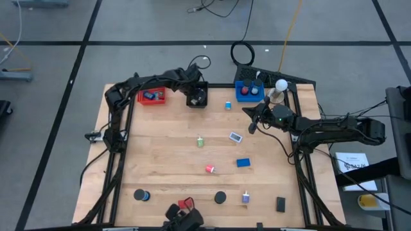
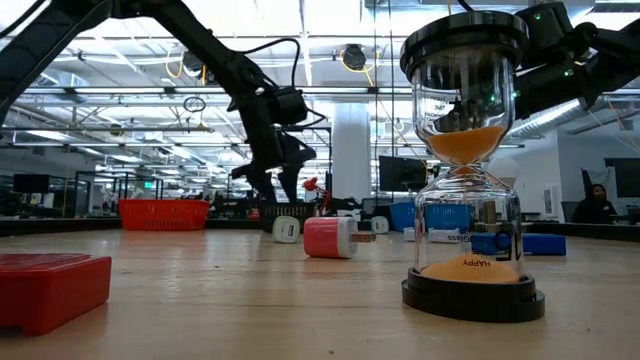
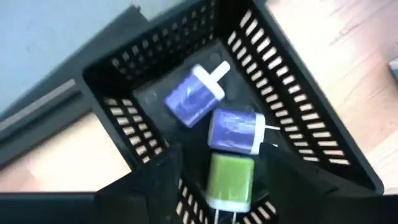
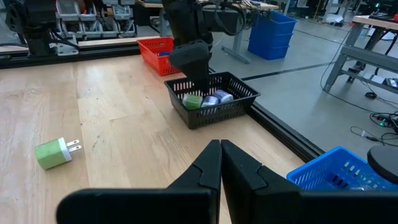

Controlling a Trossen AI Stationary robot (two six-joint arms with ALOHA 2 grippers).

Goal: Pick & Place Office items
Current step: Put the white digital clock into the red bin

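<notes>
My left gripper [image 3: 221, 171] hangs open over the black tray [image 1: 197, 96] at the table's far side, pointing steeply down into it. Between its fingers, apart from both, a green plug block [image 3: 230, 180] lies on the tray floor beside two purple plug blocks [image 3: 194, 94] [image 3: 235, 130]. My right gripper [image 4: 221, 155] is shut on nothing, hovering level near the blue tray [image 1: 248, 91]. More office items lie loose on the table: a green plug [image 1: 200, 142], a red plug [image 1: 210, 169], a blue block [image 1: 243, 163] and hourglasses.
A red tray [image 1: 151, 96] stands left of the black one. A white ball-shaped lamp [image 1: 280, 85] sits by the blue tray. The hourglasses [image 2: 470, 160] and a red block [image 2: 45, 290] stand near the table's front edge. Bare wood lies left of centre.
</notes>
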